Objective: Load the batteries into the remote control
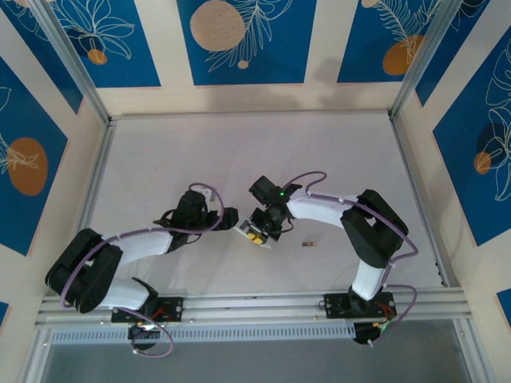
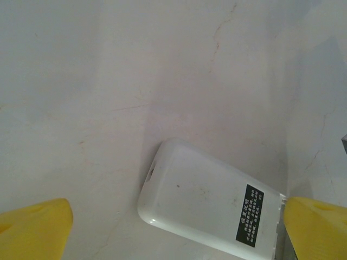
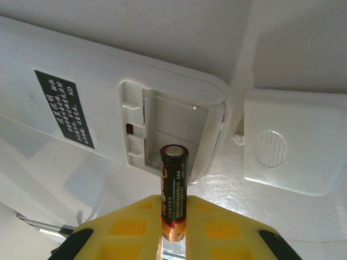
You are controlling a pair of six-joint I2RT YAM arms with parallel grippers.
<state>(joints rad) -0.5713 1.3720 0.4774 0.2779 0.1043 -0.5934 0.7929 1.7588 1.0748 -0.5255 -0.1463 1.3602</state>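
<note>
Remote control (image 2: 206,211) lies back-up on the white table (image 2: 108,81), lower centre of the left wrist view, flanked by the wide-open left gripper (image 2: 174,233), likely ready to steady it. Right gripper (image 3: 173,238) pinches an AAA battery (image 3: 173,184), aimed at the open battery compartment (image 3: 173,127); its cover (image 3: 295,143) lies right.

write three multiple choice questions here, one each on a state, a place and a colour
1. The flat white plastic remote control's battery bay is: A covered B open C taped
2. Where does the spare small dark cylindrical battery lie? A on the white table B in the bay C on a shelf
3. The fingers of the right claw are: A blue B green C yellow
Answers: B, its square white lid lies alongside; A, it rests near the right arm; C, yellow either side of the held battery.
</note>
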